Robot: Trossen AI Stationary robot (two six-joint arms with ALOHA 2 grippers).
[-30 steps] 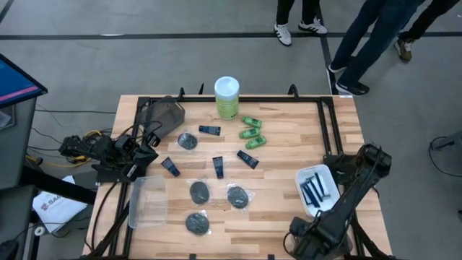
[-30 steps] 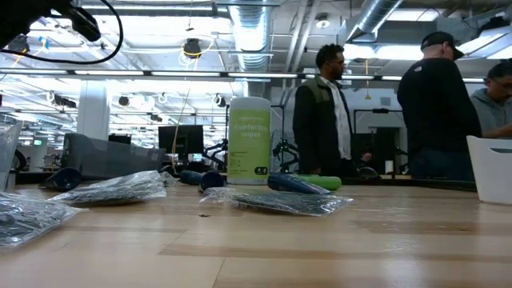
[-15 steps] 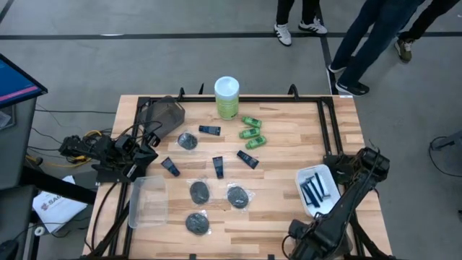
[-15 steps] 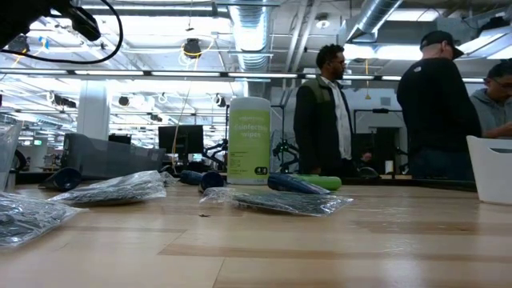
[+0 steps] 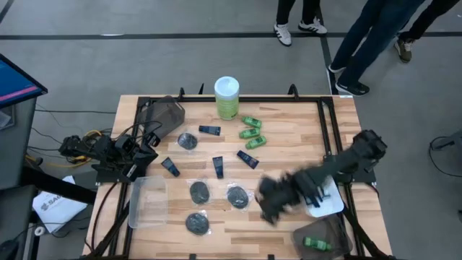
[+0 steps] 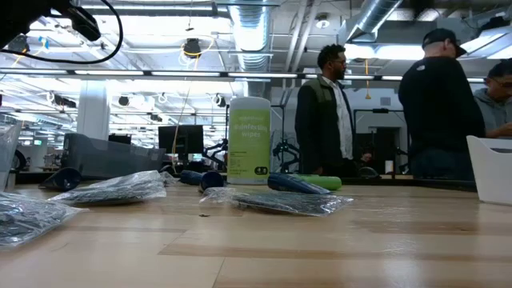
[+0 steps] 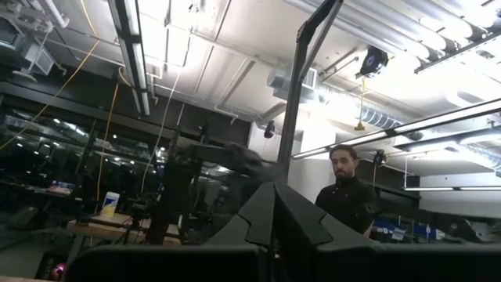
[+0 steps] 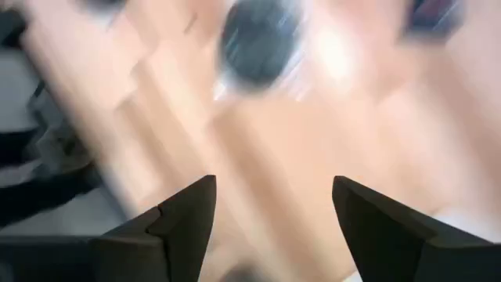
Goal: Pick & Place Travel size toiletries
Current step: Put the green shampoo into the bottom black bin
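My right gripper [image 5: 268, 202], fingers apart and empty, hung at the disc's [image 5: 237, 196] three o'clock; overshooting could shove it.

Overhead, table-level, two wrist views

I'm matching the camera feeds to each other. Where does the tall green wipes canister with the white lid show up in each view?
High view: the canister stands at the table's far edge, near the middle.
Low view: the canister stands upright, left of centre.
Left wrist view: not in it.
Right wrist view: not in it.
Shared landmark: the green bottles lie beside the canister, also seen in the low view.
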